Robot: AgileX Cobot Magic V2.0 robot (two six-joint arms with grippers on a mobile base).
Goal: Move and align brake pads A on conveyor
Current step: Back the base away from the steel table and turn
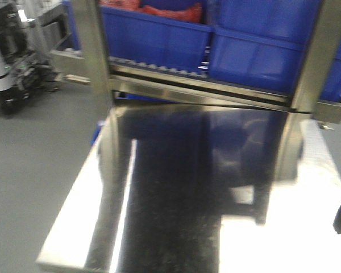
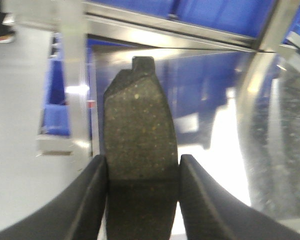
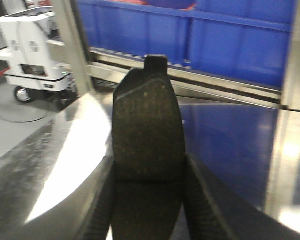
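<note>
While your left gripper (image 2: 142,170) pinches one brake pad (image 2: 139,120) and your right gripper (image 3: 149,172) another brake pad (image 3: 147,120), carry both level and unhurried; shiny steel table (image 1: 176,187) beneath; blue bins (image 1: 159,31) beyond; conveyor in view, so set down only there.

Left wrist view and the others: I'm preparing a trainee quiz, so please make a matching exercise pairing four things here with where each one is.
Things:
1. dark grey curved brake pad, left wrist view
2. blue plastic bins
3. shiny steel table
4. white wheeled machine

Places:
a. on the grey floor, at the left
b. on the roller rack
c. clamped in the left claw
d. in front of the rack, mirroring the bins

Pairs: 1-c, 2-b, 3-d, 4-a.
</note>
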